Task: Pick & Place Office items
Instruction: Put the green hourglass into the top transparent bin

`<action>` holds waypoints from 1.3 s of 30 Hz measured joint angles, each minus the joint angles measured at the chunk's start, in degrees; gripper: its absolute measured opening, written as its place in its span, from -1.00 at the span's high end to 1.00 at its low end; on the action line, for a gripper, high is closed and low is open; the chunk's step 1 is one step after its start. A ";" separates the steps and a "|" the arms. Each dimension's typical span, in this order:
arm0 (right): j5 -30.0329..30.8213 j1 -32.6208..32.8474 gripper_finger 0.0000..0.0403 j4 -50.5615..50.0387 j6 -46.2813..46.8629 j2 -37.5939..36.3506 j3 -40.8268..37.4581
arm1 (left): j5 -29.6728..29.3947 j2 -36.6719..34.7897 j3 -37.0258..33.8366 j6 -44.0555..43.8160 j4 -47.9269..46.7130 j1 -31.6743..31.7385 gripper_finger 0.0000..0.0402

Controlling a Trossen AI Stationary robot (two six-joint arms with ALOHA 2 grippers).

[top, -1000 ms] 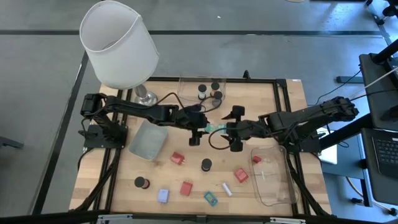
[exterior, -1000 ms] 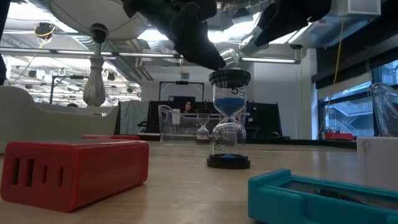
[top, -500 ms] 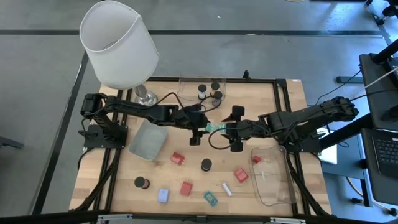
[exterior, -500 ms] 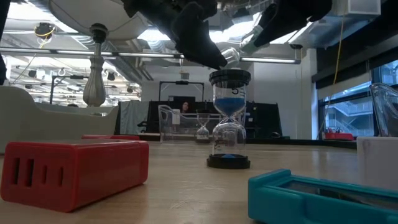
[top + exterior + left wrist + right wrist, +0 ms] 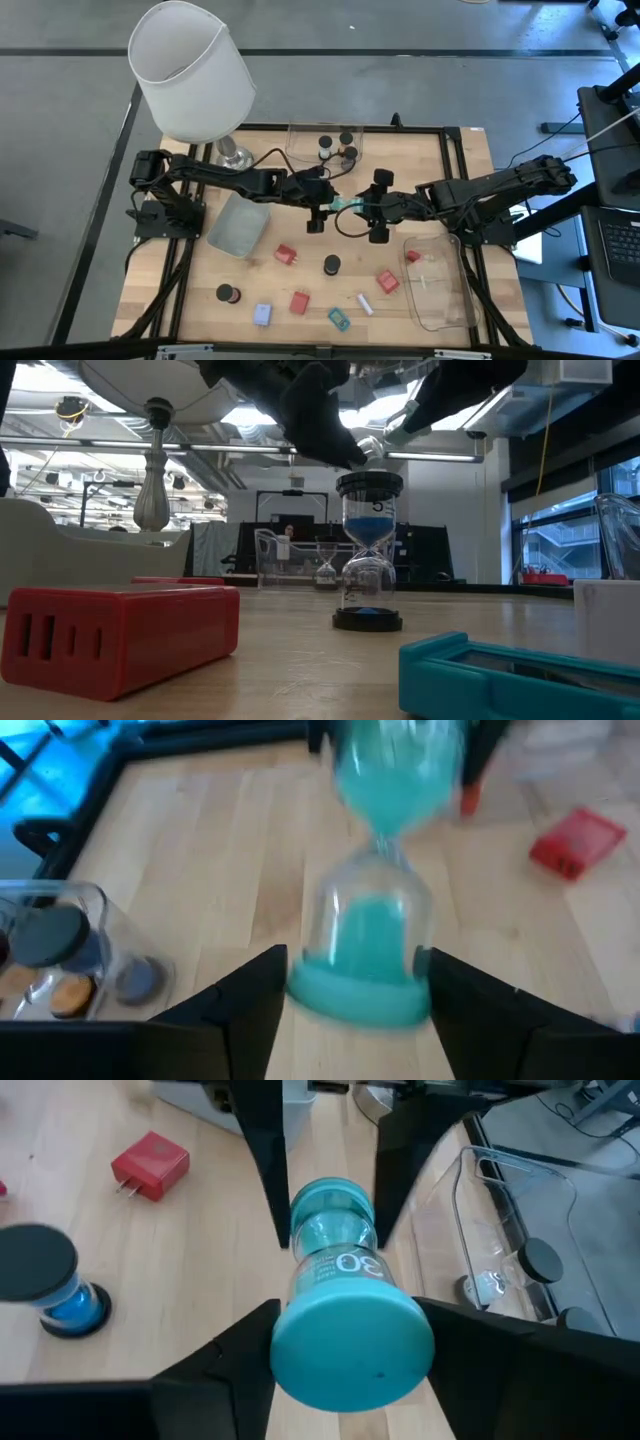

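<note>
A teal hourglass [image 5: 350, 204] hangs tilted in the air over the middle of the table, between my two grippers. My left gripper [image 5: 325, 205] is open, with a finger close on either side of the hourglass's one end cap [image 5: 355, 995]; whether they touch it I cannot tell. My right gripper [image 5: 366, 206] is shut on the other end cap. Loose on the table stand a blue hourglass [image 5: 331, 265], red blocks [image 5: 285, 255] [image 5: 300, 302], a pale-blue clip [image 5: 262, 314], a teal clip [image 5: 338, 318] and a white stick [image 5: 364, 303]. My right gripper pinches the hourglass's round teal end cap [image 5: 350, 1345] between its two fingers [image 5: 250, 1340], one on each side of the rim. The fingers come slanting down from the table's right and lie along the hourglass. The hourglass is tilted, clear of the table.
A white-shaded lamp [image 5: 190, 70] stands at the far left. A clear tray [image 5: 300, 135] with small hourglasses is at the far edge, another clear tray [image 5: 440, 290] is at the right, and a grey-green tray [image 5: 238, 225] is left of centre.
My right gripper has closed on the near end of the teal hourglass. The hourglass has stayed tilted in the air between the two grippers.
</note>
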 joint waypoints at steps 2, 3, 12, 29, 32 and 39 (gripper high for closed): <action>0.00 -0.04 -0.03 0.13 0.41 0.00 0.00 | -0.44 -0.07 0.02 -1.13 0.67 0.03 -0.22; 0.00 -0.04 -0.03 0.13 0.57 0.02 0.00 | -0.75 -0.07 0.02 -1.51 0.68 0.05 -0.26; 0.67 -3.32 -0.01 -0.85 5.23 -0.42 0.07 | -12.13 -6.16 0.02 -3.47 -3.17 -0.05 -0.52; -6.42 -21.10 -0.03 1.86 7.44 -0.19 0.79 | -37.04 -23.01 0.04 -12.96 -14.46 0.06 -0.51; -10.96 -25.20 -0.03 0.54 8.08 1.86 4.23 | -39.08 -23.15 0.02 -13.13 -15.56 0.12 -0.51; -14.77 -29.52 -0.03 -11.69 4.20 13.61 18.04 | -47.12 -22.97 0.02 -8.85 -16.92 0.23 -0.51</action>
